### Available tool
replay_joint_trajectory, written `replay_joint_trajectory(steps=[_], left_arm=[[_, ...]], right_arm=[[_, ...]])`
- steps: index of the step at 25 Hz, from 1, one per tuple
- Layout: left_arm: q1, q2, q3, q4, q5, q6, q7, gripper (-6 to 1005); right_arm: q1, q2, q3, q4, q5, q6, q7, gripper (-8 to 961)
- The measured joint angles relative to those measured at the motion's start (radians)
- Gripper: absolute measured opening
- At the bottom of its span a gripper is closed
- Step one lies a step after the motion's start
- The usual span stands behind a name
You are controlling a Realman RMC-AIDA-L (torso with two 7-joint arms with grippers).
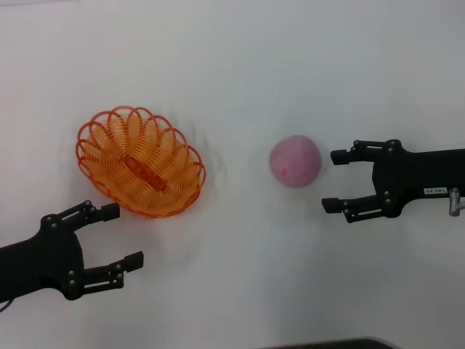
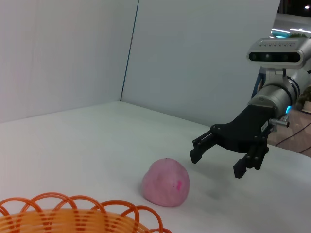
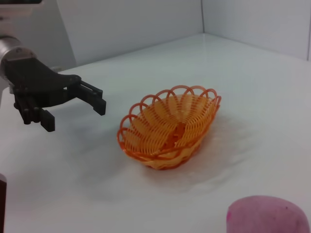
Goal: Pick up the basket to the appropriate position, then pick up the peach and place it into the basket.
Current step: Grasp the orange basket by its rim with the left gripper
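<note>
The orange openwork basket (image 1: 139, 161) rests on the white table at the left, also seen in the right wrist view (image 3: 169, 127) and at the lower edge of the left wrist view (image 2: 73, 216). Nothing lies inside it. The pink peach (image 1: 296, 161) (image 3: 268, 214) sits right of centre, apart from the basket (image 2: 165, 182). My left gripper (image 1: 123, 236) hovers open just in front of the basket, touching nothing (image 3: 73, 104). My right gripper (image 1: 336, 180) is open just right of the peach, its fingers short of it (image 2: 217, 158).
White table surface (image 1: 232, 65) spreads all around, with white walls behind it in the wrist views. A dark edge (image 1: 327, 344) shows at the bottom of the head view.
</note>
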Motion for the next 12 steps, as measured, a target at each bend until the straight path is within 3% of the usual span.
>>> replay_joint_trajectory(steps=[12], left_arm=[[-0.002,0.001,-0.007,-0.003,-0.001,0.000,0.000,888]], right_arm=[[0.012,-0.001,0.004,0.029,0.002,-0.002,-0.037,924]])
